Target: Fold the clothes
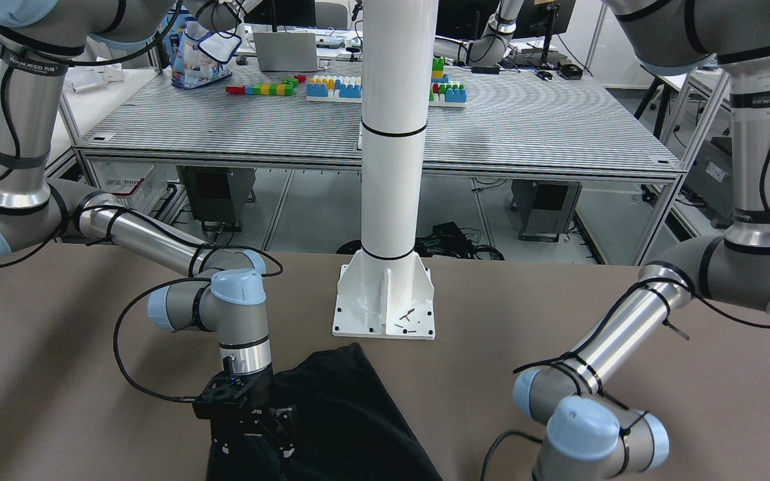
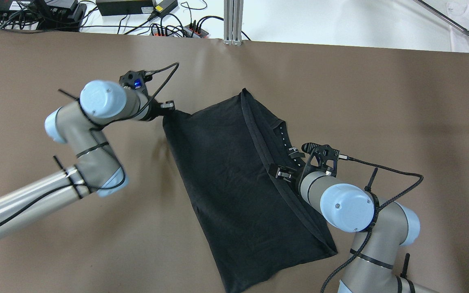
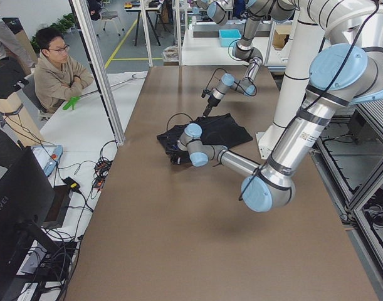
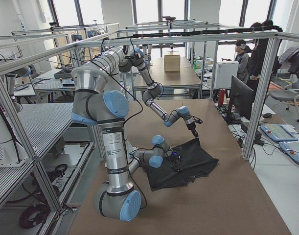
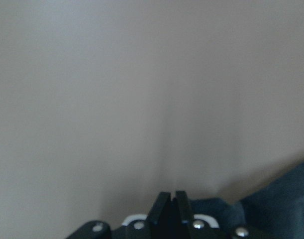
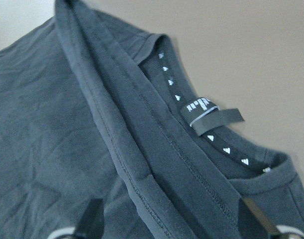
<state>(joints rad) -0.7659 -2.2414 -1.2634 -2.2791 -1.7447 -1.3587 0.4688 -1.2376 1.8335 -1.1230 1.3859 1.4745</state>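
The black garment (image 2: 226,162) lies spread on the brown table (image 2: 381,101), slanting from far left to near right, with a stitched hem and a neck label along its right edge (image 6: 206,117). My left gripper (image 2: 168,106) is shut on the garment's far-left corner; in the left wrist view (image 5: 170,198) its fingertips are pressed together with dark cloth (image 5: 286,199) beside them. My right gripper (image 2: 288,162) is open, its jaws wide apart just above the hem on the right edge (image 6: 174,224). In the front view it stands over the garment (image 1: 345,414).
The white pillar (image 1: 392,133) stands on its bolted base (image 1: 385,307) at the table's robot side, just behind the garment. Cables and power bricks (image 2: 136,12) lie beyond the table's far edge. An operator (image 3: 56,69) sits beside the table.
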